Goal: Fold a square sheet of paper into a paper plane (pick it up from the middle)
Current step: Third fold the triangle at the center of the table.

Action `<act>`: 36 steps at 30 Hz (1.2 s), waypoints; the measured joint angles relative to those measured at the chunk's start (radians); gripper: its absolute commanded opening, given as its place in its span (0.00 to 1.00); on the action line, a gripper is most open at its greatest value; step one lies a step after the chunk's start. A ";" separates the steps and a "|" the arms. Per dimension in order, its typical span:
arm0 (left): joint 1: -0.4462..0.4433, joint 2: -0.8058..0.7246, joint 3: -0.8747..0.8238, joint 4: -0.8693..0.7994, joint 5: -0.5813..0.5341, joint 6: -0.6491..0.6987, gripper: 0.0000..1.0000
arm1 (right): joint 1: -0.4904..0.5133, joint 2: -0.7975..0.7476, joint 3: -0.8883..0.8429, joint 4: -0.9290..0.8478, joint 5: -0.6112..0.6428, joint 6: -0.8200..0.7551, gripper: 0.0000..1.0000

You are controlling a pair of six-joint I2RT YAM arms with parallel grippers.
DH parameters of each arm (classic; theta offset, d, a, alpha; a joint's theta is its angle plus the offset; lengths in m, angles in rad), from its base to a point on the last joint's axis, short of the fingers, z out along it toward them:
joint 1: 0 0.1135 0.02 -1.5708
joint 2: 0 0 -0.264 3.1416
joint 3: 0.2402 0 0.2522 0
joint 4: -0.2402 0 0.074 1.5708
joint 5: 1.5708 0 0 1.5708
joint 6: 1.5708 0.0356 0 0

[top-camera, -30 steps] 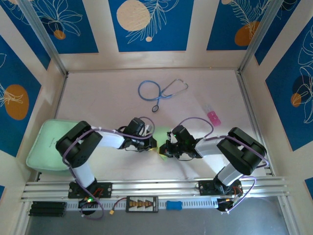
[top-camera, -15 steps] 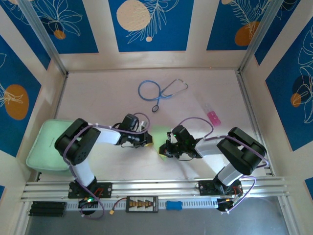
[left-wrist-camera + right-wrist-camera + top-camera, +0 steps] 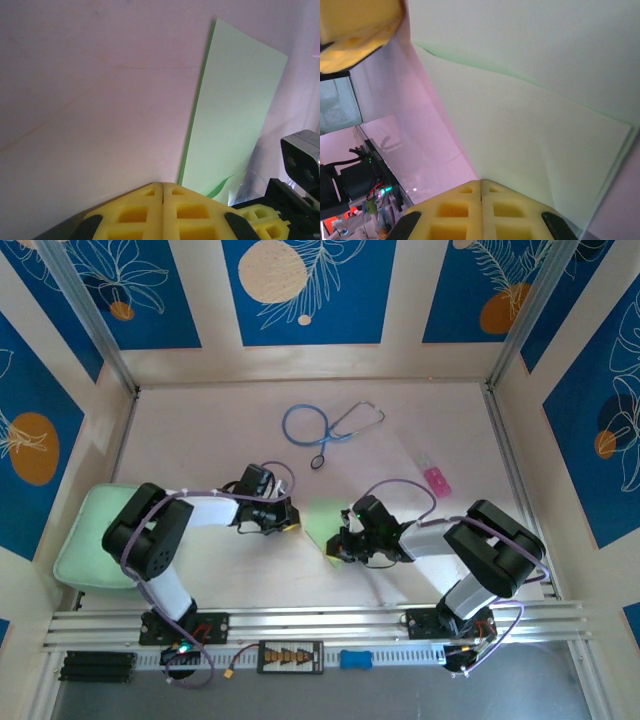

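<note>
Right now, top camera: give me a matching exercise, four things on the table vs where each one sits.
Things:
1. stethoscope
2. small pink object
3. mint-green pad
4. green paper

Places:
a. left edge of the table
b. mid-table, between the left gripper and the right gripper
c. far middle of the table
d. right side of the table

Pairs: 1-c, 2-d, 3-a, 4-b
</note>
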 measured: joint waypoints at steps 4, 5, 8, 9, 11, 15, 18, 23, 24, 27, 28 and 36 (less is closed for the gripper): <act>-0.007 -0.058 0.000 -0.006 -0.001 -0.002 0.01 | -0.025 -0.008 0.001 -0.035 -0.035 -0.043 0.00; -0.014 -0.069 0.000 -0.002 0.001 -0.004 0.02 | -0.031 -0.010 0.003 -0.047 -0.043 -0.054 0.00; -0.050 -0.084 0.000 0.037 0.008 -0.014 0.02 | -0.053 -0.011 0.013 -0.087 -0.070 -0.085 0.00; -0.071 -0.082 0.000 0.050 0.010 -0.018 0.03 | -0.060 -0.011 0.017 -0.100 -0.076 -0.093 0.00; -0.115 -0.076 0.000 0.070 0.017 -0.027 0.03 | -0.069 -0.011 0.021 -0.118 -0.087 -0.107 0.00; -0.179 -0.024 0.013 0.106 0.035 -0.035 0.03 | -0.079 -0.018 0.024 -0.145 -0.093 -0.122 0.00; -0.184 0.035 0.021 0.117 0.041 -0.036 0.03 | -0.082 -0.022 0.026 -0.156 -0.095 -0.126 0.00; -0.175 0.086 0.030 0.104 0.051 -0.026 0.02 | -0.086 -0.038 0.026 -0.188 -0.093 -0.129 0.01; -0.175 0.086 0.031 0.100 0.051 -0.024 0.02 | -0.088 -0.044 0.026 -0.200 -0.093 -0.129 0.01; -0.174 0.086 0.034 0.089 0.051 -0.009 0.02 | -0.087 -0.063 0.031 -0.229 -0.092 -0.129 0.02; -0.174 0.086 0.035 0.087 0.051 -0.005 0.02 | -0.086 -0.066 0.037 -0.235 -0.091 -0.128 0.01; -0.174 0.086 0.041 0.071 0.051 -0.001 0.01 | -0.047 -0.001 0.139 -0.210 -0.047 -0.105 0.01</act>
